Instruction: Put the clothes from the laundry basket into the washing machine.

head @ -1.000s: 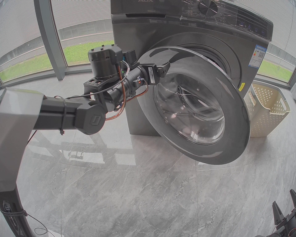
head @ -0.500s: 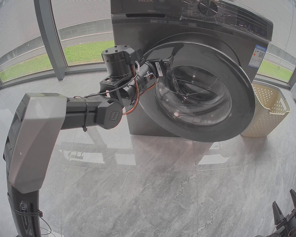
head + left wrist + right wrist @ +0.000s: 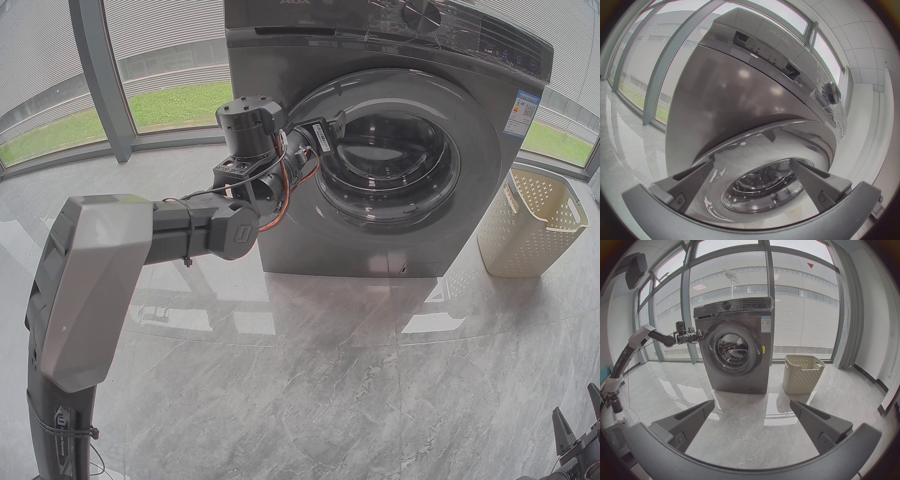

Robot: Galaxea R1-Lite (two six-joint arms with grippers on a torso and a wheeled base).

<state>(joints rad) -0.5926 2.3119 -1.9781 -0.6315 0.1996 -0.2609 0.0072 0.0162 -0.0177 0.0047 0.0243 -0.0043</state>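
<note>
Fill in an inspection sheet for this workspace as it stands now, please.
Surface: glossy grey stone floor with window reflections.
Job's things: washing machine, its round door shut or nearly so; cream laundry basket upright on the floor to the robot's right of the machine, inner walls bare, bottom hidden.
Clutter: nothing seen.
Grippers: left gripper open, at the door's left rim; right gripper open, low, well back from the machine, holding nothing.
Cables: orange and black cables looped just behind the left gripper.
Surroundings: tall windows behind the machine, grass outside.
</note>
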